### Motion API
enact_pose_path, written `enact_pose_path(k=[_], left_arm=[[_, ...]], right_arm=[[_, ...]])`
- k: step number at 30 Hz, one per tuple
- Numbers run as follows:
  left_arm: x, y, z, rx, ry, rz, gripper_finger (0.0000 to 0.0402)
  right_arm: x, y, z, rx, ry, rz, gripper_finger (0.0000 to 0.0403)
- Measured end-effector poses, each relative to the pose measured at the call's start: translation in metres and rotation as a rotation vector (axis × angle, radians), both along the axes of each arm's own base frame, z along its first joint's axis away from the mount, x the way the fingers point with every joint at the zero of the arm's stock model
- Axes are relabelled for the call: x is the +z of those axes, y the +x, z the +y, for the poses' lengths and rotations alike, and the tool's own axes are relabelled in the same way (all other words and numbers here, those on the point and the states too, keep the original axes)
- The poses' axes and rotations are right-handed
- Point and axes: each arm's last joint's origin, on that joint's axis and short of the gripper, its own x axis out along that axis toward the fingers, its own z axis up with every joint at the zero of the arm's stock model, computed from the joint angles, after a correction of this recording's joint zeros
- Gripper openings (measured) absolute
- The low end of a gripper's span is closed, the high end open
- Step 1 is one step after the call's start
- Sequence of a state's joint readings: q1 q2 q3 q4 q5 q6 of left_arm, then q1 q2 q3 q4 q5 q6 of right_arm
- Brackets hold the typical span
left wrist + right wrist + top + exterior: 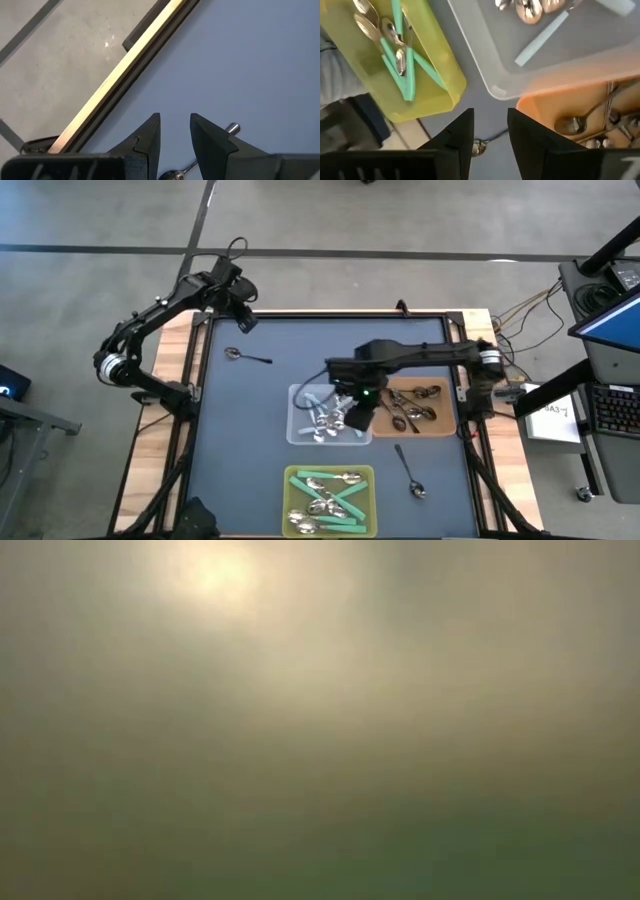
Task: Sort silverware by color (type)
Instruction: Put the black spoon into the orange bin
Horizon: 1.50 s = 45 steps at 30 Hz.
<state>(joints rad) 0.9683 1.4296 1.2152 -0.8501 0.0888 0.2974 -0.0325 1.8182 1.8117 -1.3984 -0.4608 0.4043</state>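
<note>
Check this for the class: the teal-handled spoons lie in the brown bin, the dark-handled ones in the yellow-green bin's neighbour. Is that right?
Not quite. The teal-handled metal spoons lie in the yellow-green rectangular plastic bin, as the high view shows; the brown rectangular bin holds dark-handled spoons.

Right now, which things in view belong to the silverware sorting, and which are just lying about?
Part of the job:
- two loose dark-handled spoons on the mat
- clear bin with light-blue spoons
- brown bin with dark spoons
- yellow-green bin with teal spoons
- right gripper, open between the clear and brown bins
- left gripper, open near the far loose spoon

Lying about:
- keyboard
- paper
</note>
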Motion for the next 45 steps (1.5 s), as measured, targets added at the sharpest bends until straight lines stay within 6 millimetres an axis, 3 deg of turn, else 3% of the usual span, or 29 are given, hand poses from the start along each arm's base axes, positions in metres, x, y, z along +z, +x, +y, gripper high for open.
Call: enact_pose_path(k=[3,6,14,20,26,32,45], left_arm=[[0.0,-0.002,0.002,0.02,-0.003,-0.004,0.0089],[0.0,-0.002,0.002,0.025,-0.001,-0.009,0.0089],[0.002,0.0,0.005,0.058,0.015,-0.046,0.0089],[0.003,0.003,0.009,0.092,0.033,-0.092,0.0089],[0.003,0.003,0.01,0.105,0.038,-0.107,0.0089],[0.003,0.003,0.01,0.111,0.035,-0.11,0.0089],[0.003,0.003,0.01,0.115,0.033,-0.112,0.0089]], right_arm=[[-0.007,-0.016,0.009,-0.071,-0.022,-0.012,0.0109],[-0.026,-0.033,0.019,-0.175,-0.067,-0.004,0.0109],[-0.073,-0.098,0.058,-0.4,-0.084,0.241,0.0101],[-0.1,-0.128,0.094,-0.504,-0.076,0.328,0.0102],[-0.126,-0.131,0.118,-0.552,-0.005,0.29,0.0098],[-0.146,-0.133,0.123,-0.543,-0.06,0.352,0.0097],[-0.157,-0.129,0.126,-0.552,-0.067,0.388,0.0083]])
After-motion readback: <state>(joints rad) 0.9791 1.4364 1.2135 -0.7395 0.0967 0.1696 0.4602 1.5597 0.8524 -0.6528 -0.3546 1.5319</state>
